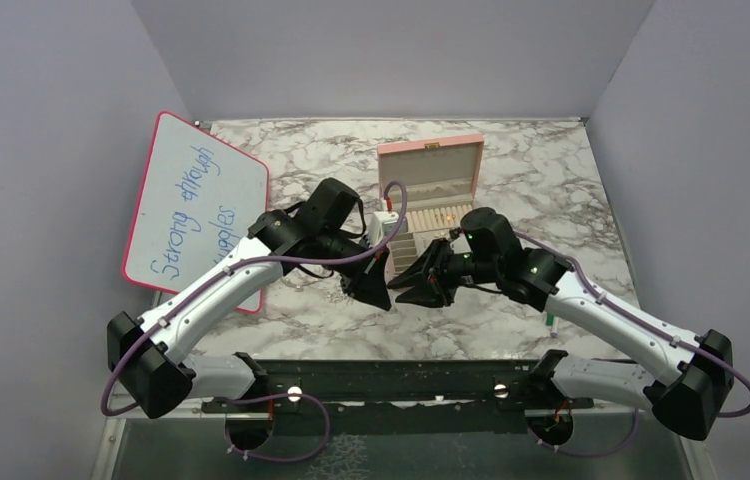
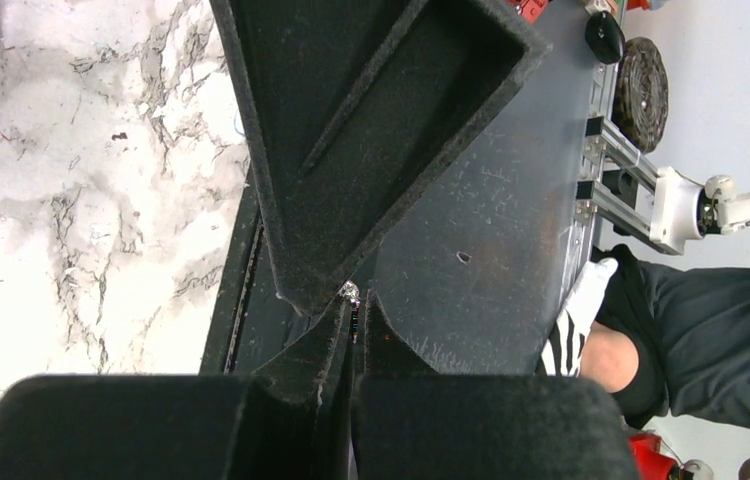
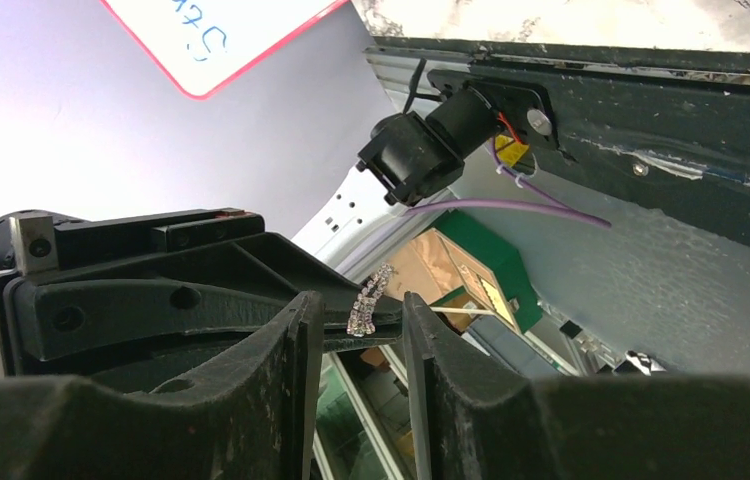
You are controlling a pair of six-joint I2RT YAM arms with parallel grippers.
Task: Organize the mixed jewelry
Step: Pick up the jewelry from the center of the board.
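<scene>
A small stone-set jewelry piece (image 3: pixel 369 290) is pinched at the tips of the left gripper (image 2: pixel 354 305), whose jaws are closed on it. The piece lies between the parted fingers of the right gripper (image 3: pixel 359 312); contact there cannot be determined. Beyond both grippers the pink box (image 1: pixel 429 160) stands open, rows of ring slots visible inside.
</scene>
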